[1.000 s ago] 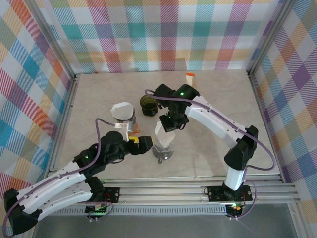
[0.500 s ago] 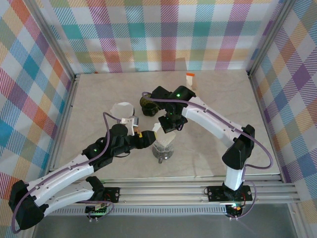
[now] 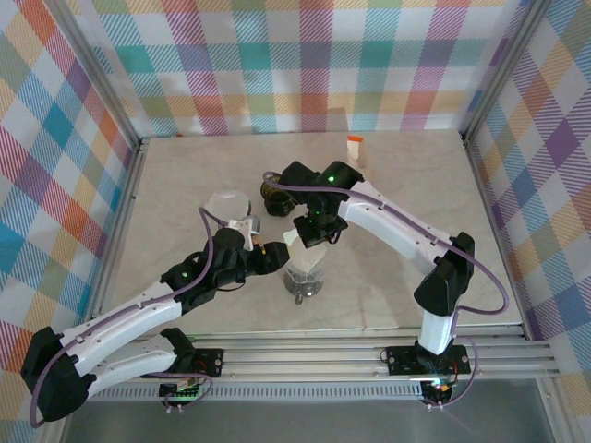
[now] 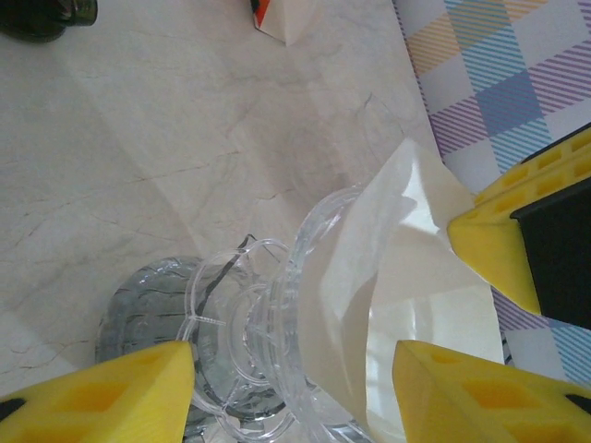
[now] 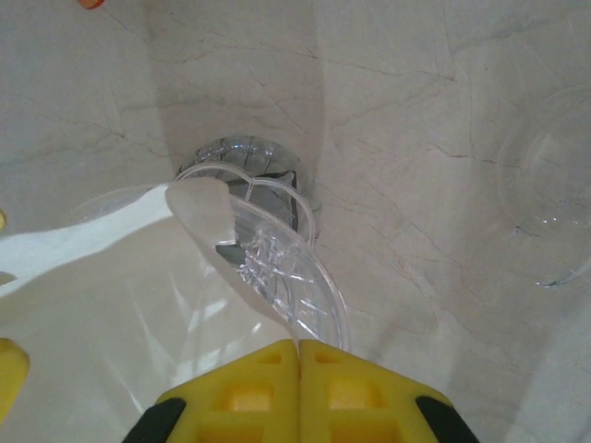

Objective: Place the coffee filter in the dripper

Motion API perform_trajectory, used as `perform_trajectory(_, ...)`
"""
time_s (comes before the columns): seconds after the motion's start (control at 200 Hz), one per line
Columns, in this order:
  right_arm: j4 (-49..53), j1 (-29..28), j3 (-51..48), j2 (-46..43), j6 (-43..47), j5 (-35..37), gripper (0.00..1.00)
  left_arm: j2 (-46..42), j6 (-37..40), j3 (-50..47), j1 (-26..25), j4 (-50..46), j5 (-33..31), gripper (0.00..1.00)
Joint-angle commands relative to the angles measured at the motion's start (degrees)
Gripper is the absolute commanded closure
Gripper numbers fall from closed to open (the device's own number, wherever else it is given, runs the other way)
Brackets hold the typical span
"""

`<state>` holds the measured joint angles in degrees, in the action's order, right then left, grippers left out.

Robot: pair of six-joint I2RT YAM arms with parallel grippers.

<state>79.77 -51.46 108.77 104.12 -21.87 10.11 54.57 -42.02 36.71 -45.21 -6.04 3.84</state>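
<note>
One change showed over the last second. The right gripper (image 3: 306, 237) had barely moved, holding the coffee filter (image 3: 296, 244) at the mouth of the dripper (image 3: 303, 280). The left gripper (image 3: 276, 258) had pushed in from the left until it stood just beside the dripper.

From the right wrist, the right gripper's (image 5: 300, 356) yellow fingers were pressed together, apparently pinching the filter's upper edge. The paper (image 5: 102, 277) lay partly inside the clear ribbed rim (image 5: 286, 277), with one corner folded over it.

From the left wrist, the left gripper's (image 4: 294, 362) fingers had closed partway, with the dripper's (image 4: 249, 351) rim and the filter between them. The filter (image 4: 406, 277) leaned in the cone, its top edge standing proud of the rim.

The filter was partly in but did not look seated. The left fingers seemed placed to steady the dripper for the final push. A dark jar (image 3: 274, 194) and a clear glass (image 3: 229, 207) stood on the far side of the dripper.
</note>
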Motion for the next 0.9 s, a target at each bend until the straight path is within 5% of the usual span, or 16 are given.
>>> perform_trajectory(0.0,-0.78,-0.40,-0.64,-2.51,-0.76,1.12,0.84,0.06,-0.25,1.62,0.71,-0.57,0.43,0.41)
perform_trajectory(0.225,-5.81,-0.65,-5.46,-8.50,-0.87,3.17,0.52,0.17,-0.33,1.66,0.70,-0.48,0.84,0.41)
perform_trajectory(0.385,-9.73,-0.96,-11.48,-12.17,-0.39,2.20,0.40,0.54,-0.41,1.60,0.69,-0.42,1.17,0.41)
perform_trajectory(0.895,-21.87,-1.24,-27.32,-18.77,-2.53,0.84,0.36,1.01,-0.73,0.69,0.66,-0.22,1.37,0.40)
